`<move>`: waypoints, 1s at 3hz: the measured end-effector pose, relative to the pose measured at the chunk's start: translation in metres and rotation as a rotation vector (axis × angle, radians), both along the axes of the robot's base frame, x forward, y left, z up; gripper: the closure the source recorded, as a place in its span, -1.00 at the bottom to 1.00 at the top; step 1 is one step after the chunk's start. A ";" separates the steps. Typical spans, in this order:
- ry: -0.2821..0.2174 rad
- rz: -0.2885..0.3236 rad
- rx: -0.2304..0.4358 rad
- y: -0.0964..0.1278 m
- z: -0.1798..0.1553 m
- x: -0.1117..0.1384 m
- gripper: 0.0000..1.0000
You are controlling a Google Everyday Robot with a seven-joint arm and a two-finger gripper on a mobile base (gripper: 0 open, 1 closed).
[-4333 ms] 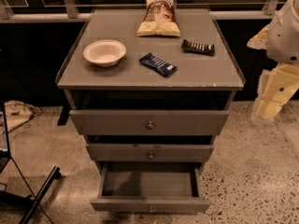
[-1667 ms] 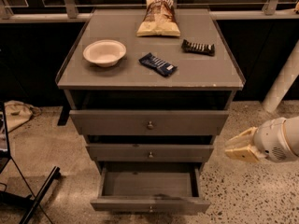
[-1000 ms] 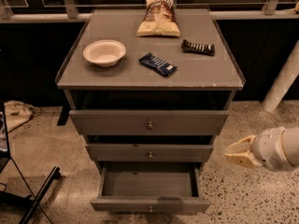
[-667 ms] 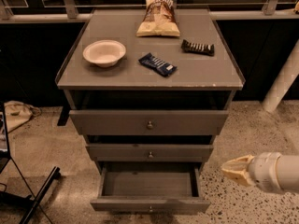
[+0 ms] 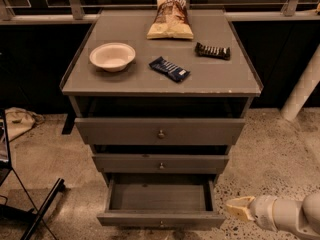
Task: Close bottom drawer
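jaws: the cream-tipped gripper (image 5: 240, 207) on the white arm (image 5: 285, 218) sits low at the right edge; the jaws are shut.
camera view, task thing: grey wooden bottom drawer (image 5: 130, 218) with a small round metal knob (image 5: 161, 224), pulled well out and empty. its front panel is just left of the jaws, about level with them and not touching.
camera view, above: grey mid-width middle drawer (image 5: 200, 163) and wider grey top drawer (image 5: 200, 130), both up and left of the jaws.
camera view, grey cabinet top (image 5: 220, 81): white round bowl (image 5: 112, 56), tan chip bag (image 5: 171, 18), blue wrapped snack (image 5: 169, 69) and dark bar (image 5: 212, 50), all well above the jaws.
risk, skew: the jaws sit off the panel's right corner; a push there rather than near the knob would likely twist the drawer and jam it.
risk, height: coming in too high could catch the middle drawer's front instead.
risk, slip: a glancing push may slide off the corner and leave the drawer open.
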State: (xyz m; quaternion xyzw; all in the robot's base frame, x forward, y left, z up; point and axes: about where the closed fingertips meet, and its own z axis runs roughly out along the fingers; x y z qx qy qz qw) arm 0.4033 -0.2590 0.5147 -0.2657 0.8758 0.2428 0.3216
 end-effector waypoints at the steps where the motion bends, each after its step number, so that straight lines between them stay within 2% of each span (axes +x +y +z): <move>1: 0.108 0.014 0.067 0.000 -0.050 0.007 1.00; 2: 0.122 0.022 0.079 0.003 -0.056 0.006 1.00; 3: 0.131 0.001 0.093 -0.006 -0.078 0.005 1.00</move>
